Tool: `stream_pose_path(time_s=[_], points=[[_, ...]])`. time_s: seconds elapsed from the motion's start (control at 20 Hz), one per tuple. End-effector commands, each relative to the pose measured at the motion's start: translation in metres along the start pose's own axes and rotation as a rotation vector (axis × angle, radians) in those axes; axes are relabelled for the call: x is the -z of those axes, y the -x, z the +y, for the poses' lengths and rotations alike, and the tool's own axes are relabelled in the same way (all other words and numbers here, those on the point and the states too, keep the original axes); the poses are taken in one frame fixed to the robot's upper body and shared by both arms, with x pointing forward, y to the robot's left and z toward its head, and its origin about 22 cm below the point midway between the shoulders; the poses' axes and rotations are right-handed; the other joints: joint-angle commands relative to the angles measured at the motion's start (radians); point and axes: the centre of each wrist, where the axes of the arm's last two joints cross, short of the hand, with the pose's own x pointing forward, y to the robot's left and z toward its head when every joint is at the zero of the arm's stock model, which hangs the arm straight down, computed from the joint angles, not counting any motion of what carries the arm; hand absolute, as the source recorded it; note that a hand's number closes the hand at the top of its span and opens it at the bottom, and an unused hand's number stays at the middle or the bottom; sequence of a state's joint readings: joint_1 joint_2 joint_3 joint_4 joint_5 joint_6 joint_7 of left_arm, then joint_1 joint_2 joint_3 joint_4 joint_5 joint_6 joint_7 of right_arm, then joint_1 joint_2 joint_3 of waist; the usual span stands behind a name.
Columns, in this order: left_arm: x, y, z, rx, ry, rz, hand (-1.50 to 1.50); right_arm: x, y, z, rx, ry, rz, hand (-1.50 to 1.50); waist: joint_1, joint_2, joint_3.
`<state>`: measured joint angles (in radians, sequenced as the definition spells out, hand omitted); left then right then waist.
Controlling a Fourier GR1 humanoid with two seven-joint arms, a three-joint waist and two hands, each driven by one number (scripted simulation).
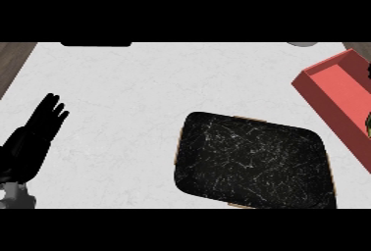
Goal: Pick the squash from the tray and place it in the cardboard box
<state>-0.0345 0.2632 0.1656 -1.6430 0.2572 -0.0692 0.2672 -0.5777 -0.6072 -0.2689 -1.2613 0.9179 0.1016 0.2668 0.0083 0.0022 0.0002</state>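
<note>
Far right, squash (368, 120) barely showing in red box (334, 100); left hand (38, 128) open, well apart.

Tray (253, 162) showing black with white marbled veining and a tan rim; box (334, 100) showing red; counter (145, 98) showing white, faintly mottled; left hand (36, 132) showing black.

The tray (253, 162), a rounded-corner slab with a black, white-veined surface and a thin tan rim, lies slightly askew on the counter. The box (334, 105), red and open-topped, sits tilted at the right edge; a green sliver (368, 120), perhaps the squash, shows inside.
</note>
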Motion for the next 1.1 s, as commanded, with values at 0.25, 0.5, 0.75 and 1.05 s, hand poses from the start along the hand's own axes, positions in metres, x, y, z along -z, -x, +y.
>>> stream_pose_path(time_s=[0.25,0.5,0.75,1.05], points=[[0.004,0.005,0.000,-0.007,0.005,0.000,0.00,0.008,0.045,0.054,0.029,-0.206,0.191,1.50,0.003,0.001,0.000],[0.005,-0.009,-0.005,-0.008,0.001,0.007,0.00,0.004,0.076,0.082,0.107,-0.312,0.129,-1.50,0.004,0.001,0.001],[-0.002,0.006,-0.004,0.002,-0.002,0.002,0.00,0.001,0.066,0.075,0.257,-0.154,0.064,-1.50,-0.005,-0.002,0.000],[-0.008,0.011,0.009,-0.006,-0.022,0.016,0.00,0.003,0.086,0.052,0.641,0.098,0.185,-1.50,-0.015,-0.007,0.001]])
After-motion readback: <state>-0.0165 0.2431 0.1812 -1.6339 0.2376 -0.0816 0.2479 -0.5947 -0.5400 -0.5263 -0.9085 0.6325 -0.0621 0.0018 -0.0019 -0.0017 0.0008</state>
